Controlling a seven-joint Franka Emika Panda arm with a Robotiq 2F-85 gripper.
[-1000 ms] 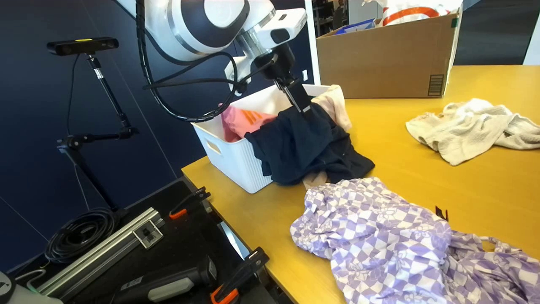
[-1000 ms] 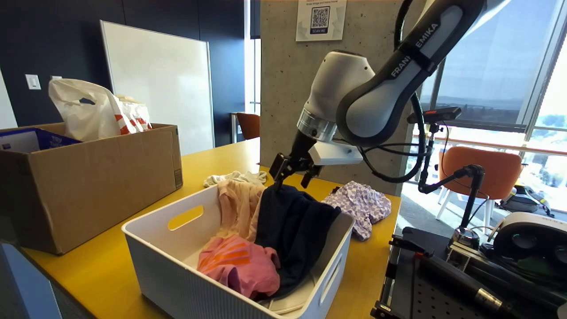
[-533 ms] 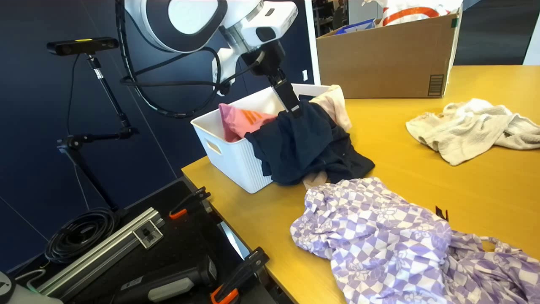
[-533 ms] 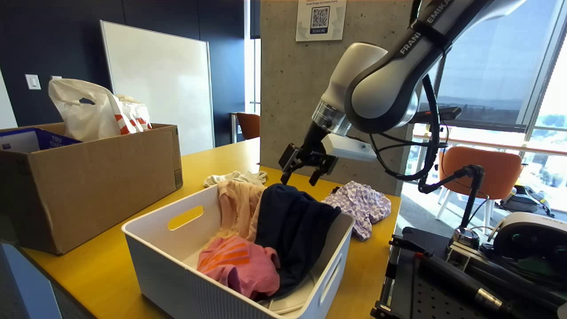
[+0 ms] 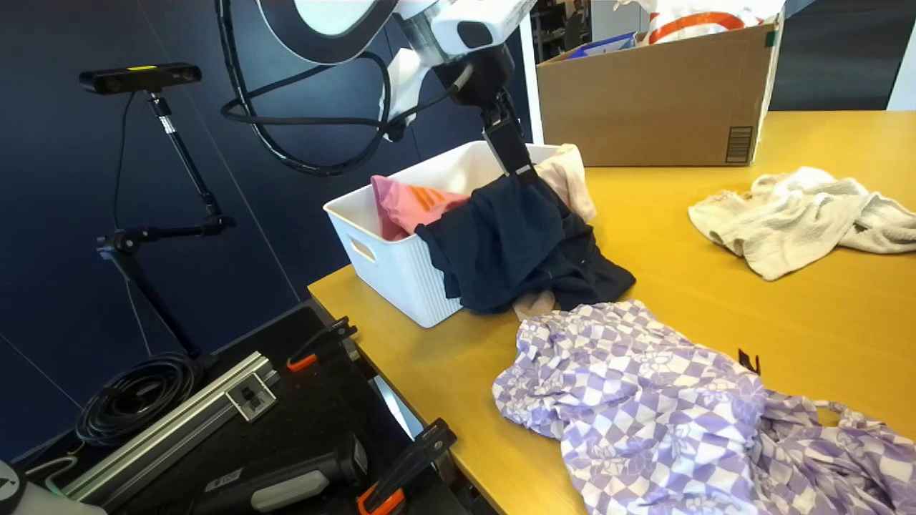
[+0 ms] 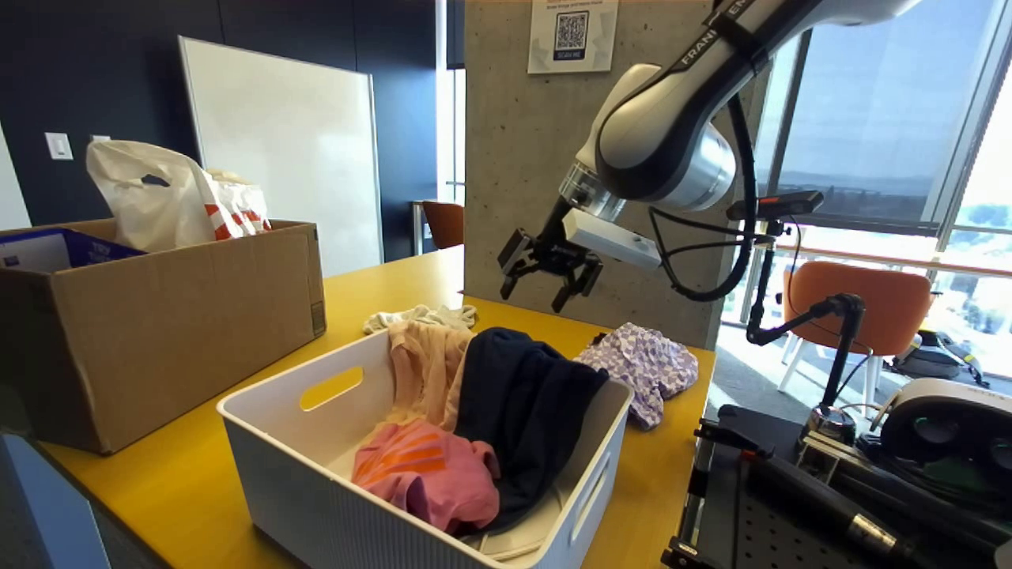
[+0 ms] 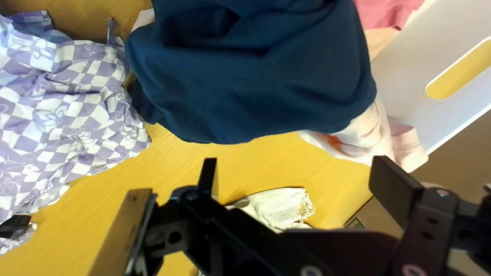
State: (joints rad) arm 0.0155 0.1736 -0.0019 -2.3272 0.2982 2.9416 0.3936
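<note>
A white basket holds a pink garment. Navy cloth drapes over its side, near and below the wide-spread pincer.

Exterior views: bin from opposite sides; wrist view: close, downward.

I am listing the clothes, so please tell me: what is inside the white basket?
A pink cloth lies inside the basket; a dark blue cloth and a peach cloth are partly inside, partly hanging outside. Anything beneath them is covered and cannot be seen.
</note>
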